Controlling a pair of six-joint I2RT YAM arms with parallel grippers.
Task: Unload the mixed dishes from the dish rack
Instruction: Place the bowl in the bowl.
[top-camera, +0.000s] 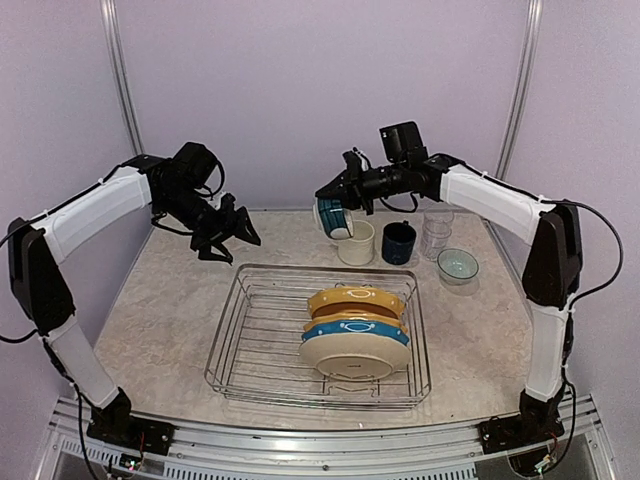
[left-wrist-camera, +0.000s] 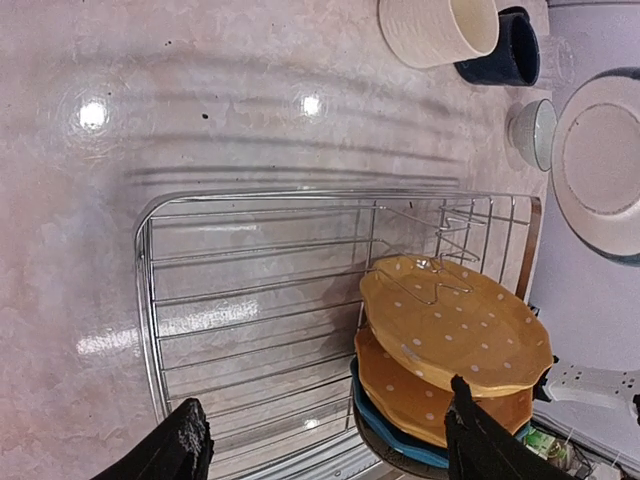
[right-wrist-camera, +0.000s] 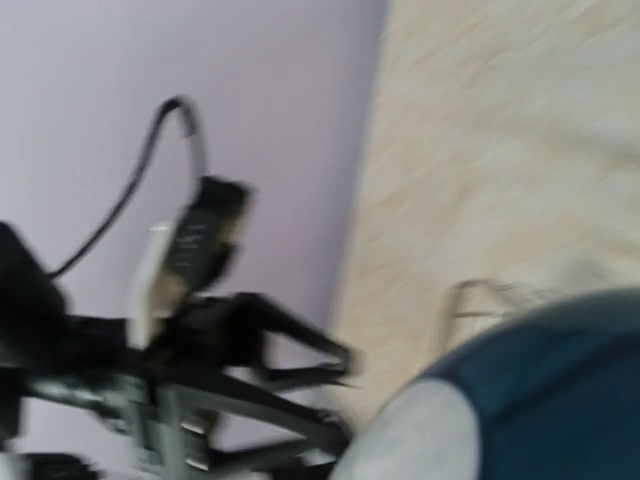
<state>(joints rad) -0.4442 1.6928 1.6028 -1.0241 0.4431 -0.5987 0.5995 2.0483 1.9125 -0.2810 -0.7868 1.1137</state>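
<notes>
Nearest me: left arm's base (top-camera: 115, 425) and right arm's base (top-camera: 520, 432) at the table edge. Just beyond sits the dish rack (top-camera: 225, 335). Its left half is bare wire. Its right half holds the remaining plates, leaning in a front-to-back row: cream patterned plate (top-camera: 350, 358) nearest, blue-rimmed plate (top-camera: 358, 333) behind it, mustard yellow plates (top-camera: 355, 299) at the back. Their rims run left-right across the rack, so I judge jaws must straddle a rim front-to-back. The left gripper (top-camera: 235, 246) hovers above the table off the rack's far-left corner, fingers (left-wrist-camera: 185, 448) spread wide with nothing between them. Its wrist view looks down over the rack, with the mustard plates toward one finger. The plates therefore lie to its near-right, across the bare half. Farther back, the right gripper (top-camera: 336, 203) is clamped on a teal-and-white mug (top-camera: 330, 218), held above the cream mug (top-camera: 355, 243). The right wrist view is motion-blurred, but the top view shows the mug's shape. Along the far side of the table stand the navy mug (top-camera: 398, 242), a glass tumbler (top-camera: 436, 236) and a small pale bowl (top-camera: 457, 265). Judgement: the right arm is on the plates' side but occupied. The left arm is free, though it would need to reach across the rack.
</notes>
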